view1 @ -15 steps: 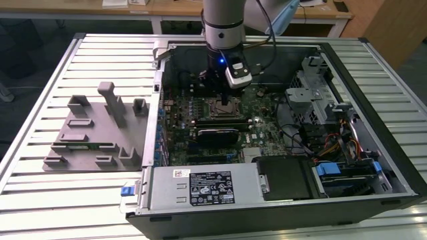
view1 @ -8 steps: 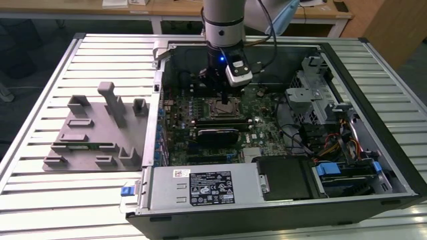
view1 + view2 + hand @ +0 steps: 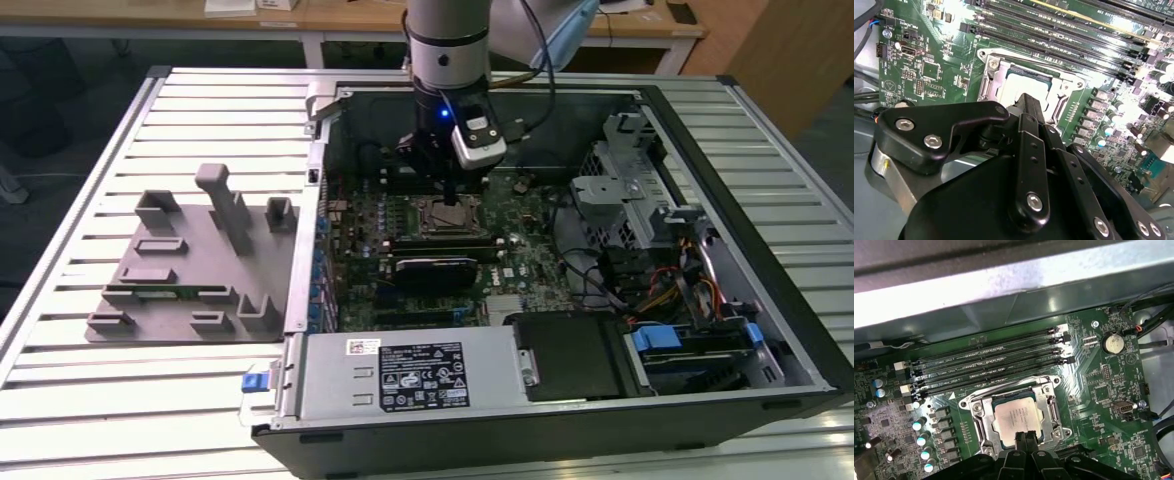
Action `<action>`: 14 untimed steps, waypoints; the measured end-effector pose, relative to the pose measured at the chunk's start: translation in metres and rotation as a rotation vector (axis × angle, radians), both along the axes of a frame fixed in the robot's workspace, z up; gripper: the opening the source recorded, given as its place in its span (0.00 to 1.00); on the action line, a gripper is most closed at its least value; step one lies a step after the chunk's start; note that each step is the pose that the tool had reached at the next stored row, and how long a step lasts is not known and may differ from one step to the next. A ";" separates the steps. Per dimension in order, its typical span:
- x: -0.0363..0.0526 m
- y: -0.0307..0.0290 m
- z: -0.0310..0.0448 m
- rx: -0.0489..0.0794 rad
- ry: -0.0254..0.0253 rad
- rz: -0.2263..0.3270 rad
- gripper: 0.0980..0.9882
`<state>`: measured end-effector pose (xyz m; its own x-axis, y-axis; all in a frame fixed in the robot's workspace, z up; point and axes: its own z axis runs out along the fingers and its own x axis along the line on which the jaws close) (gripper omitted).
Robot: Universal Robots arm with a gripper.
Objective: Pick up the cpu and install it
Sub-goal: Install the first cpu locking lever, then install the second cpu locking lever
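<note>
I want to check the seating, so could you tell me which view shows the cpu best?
The first wrist view: the cpu lies in its socket, top mostly visible. The second wrist view shows a corner behind the hand; the exterior view, hardly anything.

Cpu (image 3: 1015,416) in socket (image 3: 1050,412), fingers (image 3: 1024,438) above.

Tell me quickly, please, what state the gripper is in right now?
Gripper: fingertips drawn together at the edge of the cpu, which sits in the motherboard socket; it is not gripping the chip.
</note>
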<state>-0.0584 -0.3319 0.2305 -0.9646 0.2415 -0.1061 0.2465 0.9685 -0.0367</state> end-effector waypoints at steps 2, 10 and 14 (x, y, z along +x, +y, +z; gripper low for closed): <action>0.0000 0.0000 0.0003 0.000 0.0001 0.000 0.01; 0.0000 0.0000 0.0004 0.000 0.0001 0.000 0.01; 0.0000 0.0000 0.0005 0.000 0.0001 0.000 0.01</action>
<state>-0.0584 -0.3319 0.2310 -0.9646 0.2415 -0.1060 0.2465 0.9684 -0.0370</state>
